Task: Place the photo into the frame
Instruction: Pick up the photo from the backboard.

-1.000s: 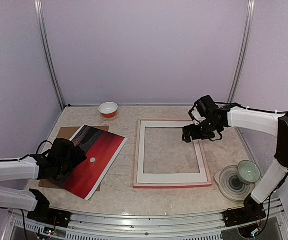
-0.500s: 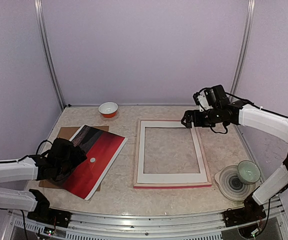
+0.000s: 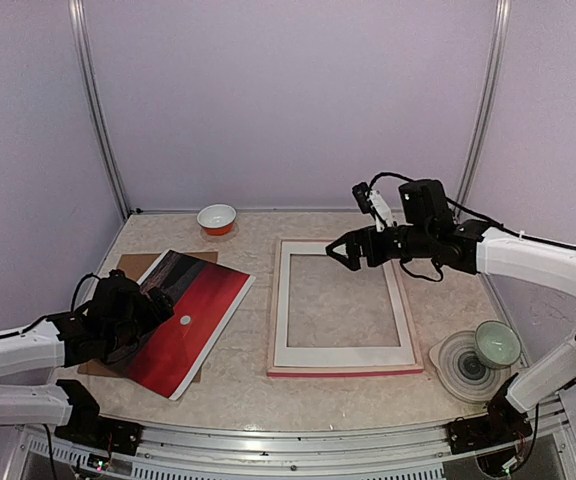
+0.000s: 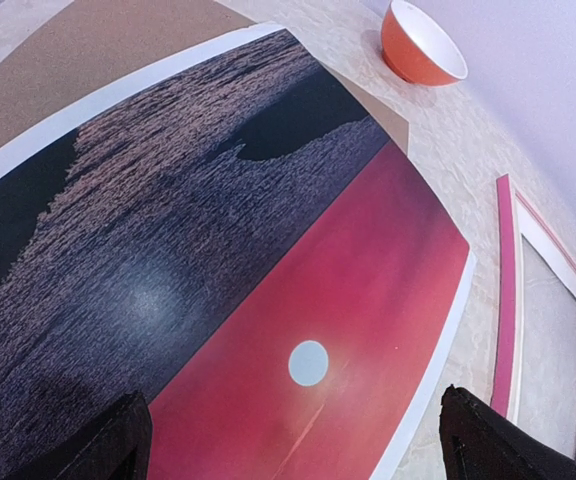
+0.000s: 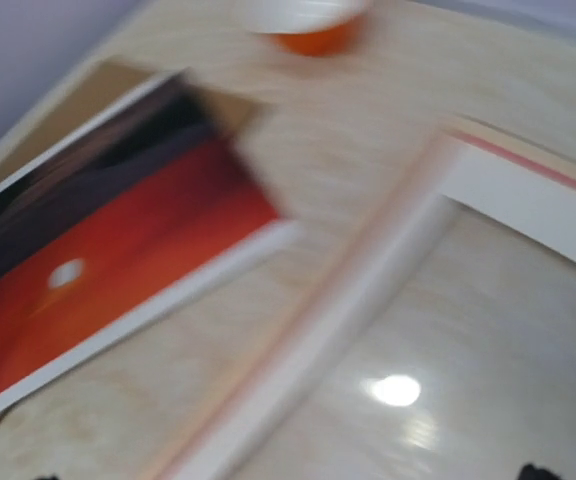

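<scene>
At lower left of the overhead view: the photo (image 3: 190, 322), face up and askew on the worktop (image 3: 248, 400), partly over a brown backing board (image 3: 134, 265). At its lower-left edge: the left gripper (image 3: 140, 312), spread wide, pinching nothing. In the left wrist view, the left fingertip above the print, the right one above bare worktop; cannot tell whether touching.

In the centre: the frame (image 3: 343, 372), flat on the worktop, pink showing along its bottom and left edges, with a white mat (image 3: 344, 355) laid on top. Close to the photo's right corner, with a strip of bare worktop between.

Above the frame's upper edge: the right gripper (image 3: 345, 253), spread wide, holding nothing. Right wrist view smeared with blur.

At the back, beyond the photo: an orange bowl (image 3: 217, 218). At lower right: a ringed plate (image 3: 460, 368) carrying a pale green cup (image 3: 497, 343).
</scene>
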